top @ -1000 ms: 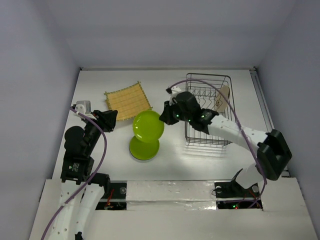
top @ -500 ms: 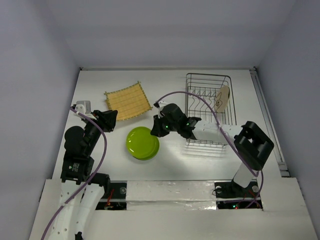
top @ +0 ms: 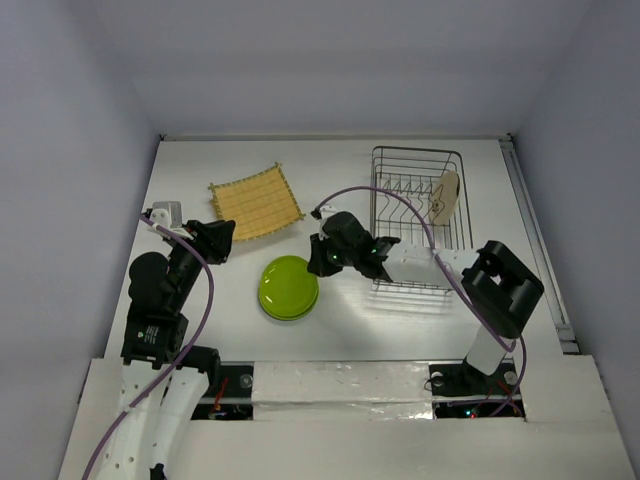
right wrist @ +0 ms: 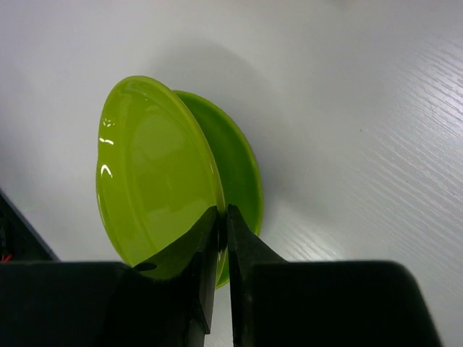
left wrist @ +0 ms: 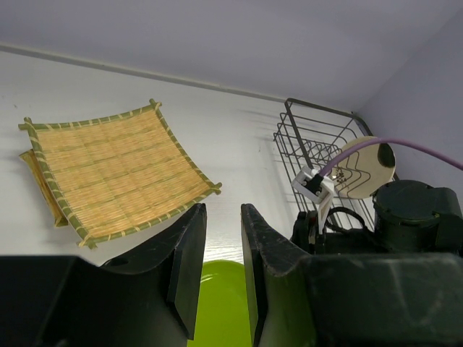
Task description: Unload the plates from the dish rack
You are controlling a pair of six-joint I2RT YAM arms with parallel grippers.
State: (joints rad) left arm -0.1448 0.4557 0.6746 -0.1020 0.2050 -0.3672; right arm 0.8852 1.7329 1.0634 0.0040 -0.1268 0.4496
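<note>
So the tabletop is mostly bare white, and the biggest thing on it is the dish rack, sitting toward the far right corner. A bamboo mat lies well apart from it, toward the far left. Progress-wise I'd call you about two-thirds done, going by what shows. Two green ones are out of the rack and stacked near the middle of the tabletop, a bit closer to the near edge. The lower lime plate lies flat, and the top lime plate sits tilted on it, not quite settled. What's left is the cream plate, standing upright in the prongs on the rack's right side. Your right arm covers the near part of the rack, so I can't rule out another plate hiding there. The right pincer is clamped on the rim of the top lime plate, so the step in hand looks like the release. The left pincer is off by the mat's near corner, jaws slightly parted with nothing between them.
</note>
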